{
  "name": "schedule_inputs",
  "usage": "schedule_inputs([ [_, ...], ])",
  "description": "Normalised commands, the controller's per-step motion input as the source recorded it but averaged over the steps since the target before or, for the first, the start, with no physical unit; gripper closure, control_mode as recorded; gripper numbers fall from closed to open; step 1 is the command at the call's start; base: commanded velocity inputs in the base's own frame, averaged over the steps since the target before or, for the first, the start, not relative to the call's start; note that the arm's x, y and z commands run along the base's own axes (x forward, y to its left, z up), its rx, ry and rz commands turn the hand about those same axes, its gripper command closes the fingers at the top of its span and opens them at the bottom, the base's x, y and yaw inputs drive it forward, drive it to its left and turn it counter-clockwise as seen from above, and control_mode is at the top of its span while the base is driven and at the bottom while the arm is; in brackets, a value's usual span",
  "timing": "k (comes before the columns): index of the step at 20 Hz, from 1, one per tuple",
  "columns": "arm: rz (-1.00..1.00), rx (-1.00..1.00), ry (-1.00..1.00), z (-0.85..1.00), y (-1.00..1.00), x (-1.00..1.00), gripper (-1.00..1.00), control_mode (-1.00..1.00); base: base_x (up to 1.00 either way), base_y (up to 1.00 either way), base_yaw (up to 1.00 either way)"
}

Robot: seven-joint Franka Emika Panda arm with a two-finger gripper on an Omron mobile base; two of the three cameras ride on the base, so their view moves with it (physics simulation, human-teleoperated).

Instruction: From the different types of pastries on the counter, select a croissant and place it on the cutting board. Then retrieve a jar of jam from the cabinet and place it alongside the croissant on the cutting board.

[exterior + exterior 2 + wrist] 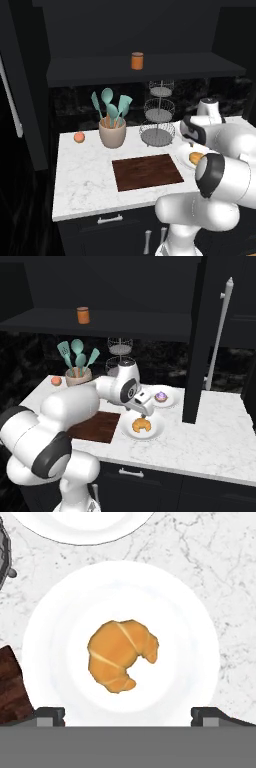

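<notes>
The golden croissant lies in the middle of a white plate on the marble counter. My gripper hangs straight above it, open, one fingertip on each side and nothing held. From the right, the gripper is just over the croissant. The purple-topped pastry sits on its own plate behind. The dark cutting board lies left of the croissant's plate, and its corner shows by the left fingertip. The orange jar of jam stands on the black cabinet shelf.
A beige pot of teal utensils and a peach-coloured fruit stand at the back left. A tiered wire basket rises behind the board. A dark vertical panel comes down onto the counter right of the plates.
</notes>
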Motion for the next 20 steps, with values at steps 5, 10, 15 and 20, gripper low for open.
schedule_inputs([
  [5,-0.01,0.01,0.00,-0.21,-0.15,0.21,-1.00,-1.00,0.00,0.00,0.00],
  [10,-0.04,0.00,0.00,-0.22,-0.02,0.04,-1.00,-1.00,0.00,0.00,0.00],
  [15,-0.05,0.00,0.00,-0.21,-0.02,0.02,-1.00,-1.00,0.00,0.00,0.00],
  [20,-0.06,0.00,0.00,-0.21,0.00,0.03,-1.00,-1.00,0.00,0.00,0.00],
])
